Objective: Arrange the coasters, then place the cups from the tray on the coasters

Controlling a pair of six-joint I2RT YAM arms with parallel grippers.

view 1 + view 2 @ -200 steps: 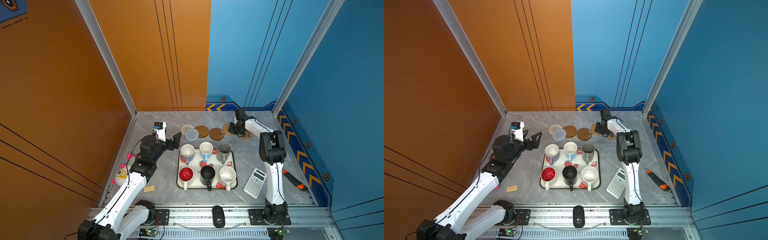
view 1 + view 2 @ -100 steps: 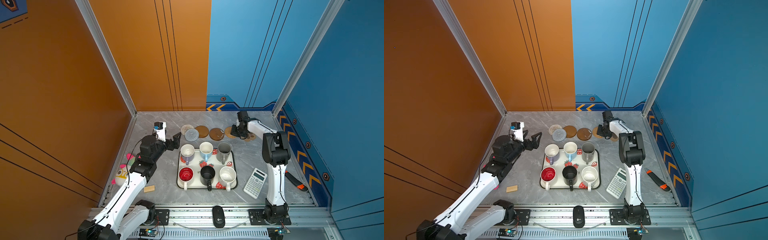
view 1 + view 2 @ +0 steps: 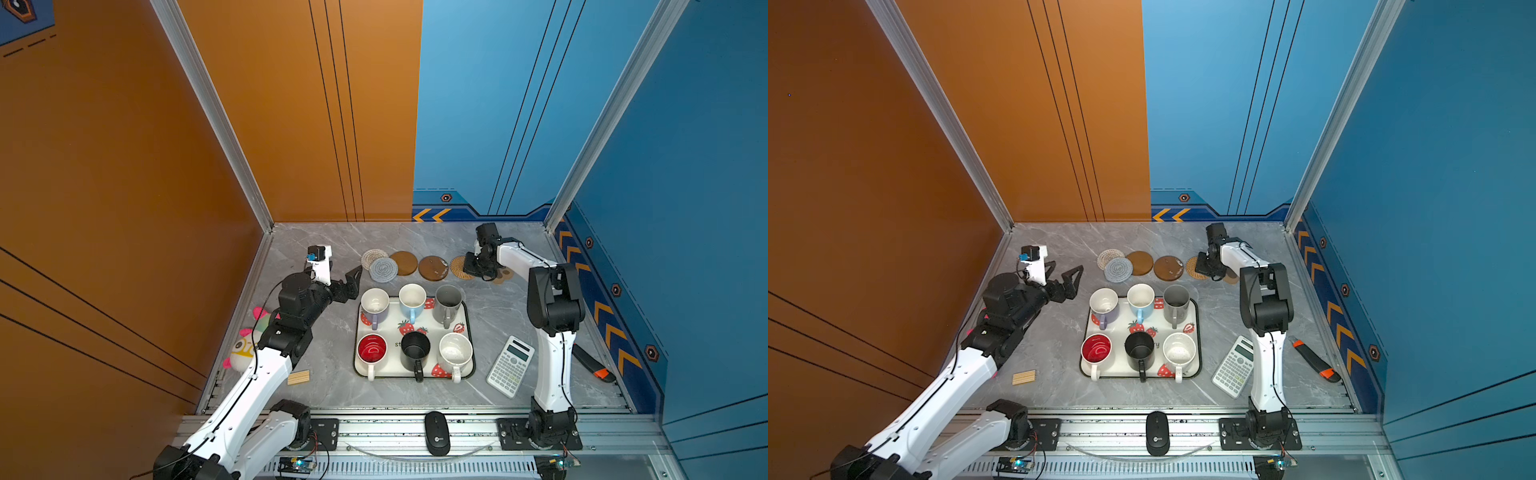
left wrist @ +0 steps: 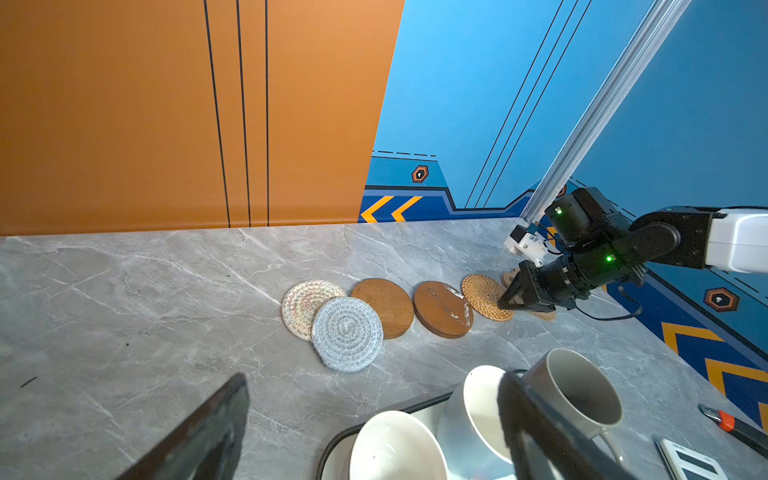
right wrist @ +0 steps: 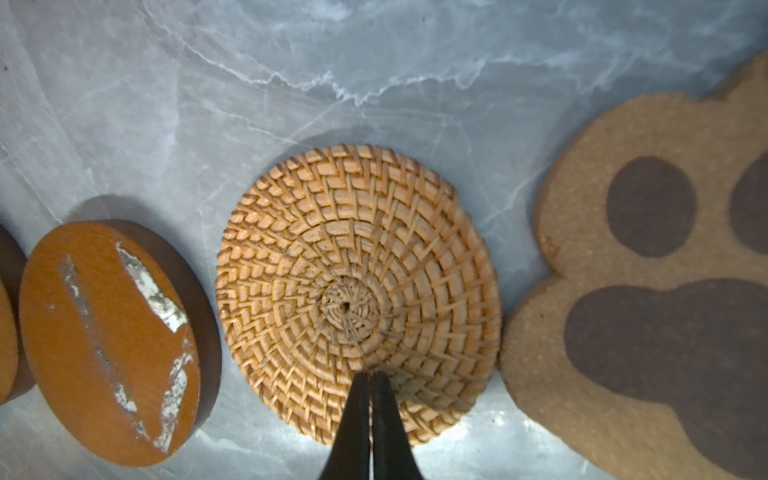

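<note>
Right gripper is shut, empty, tips laid on rattan coaster, right of centre in both top views. Left gripper is held wide open, empty, left of tray with six cups.

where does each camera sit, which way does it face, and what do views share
Top views: high above front rail, facing down and back over the tray and coasters; left arm and right arm show.
Left wrist: on the left arm, facing the back wall over the coasters; open left gripper frames it.
Right wrist: looking down on the rattan coaster; shut right gripper shows.
Shared: both wrist views show the rattan coaster.
</note>
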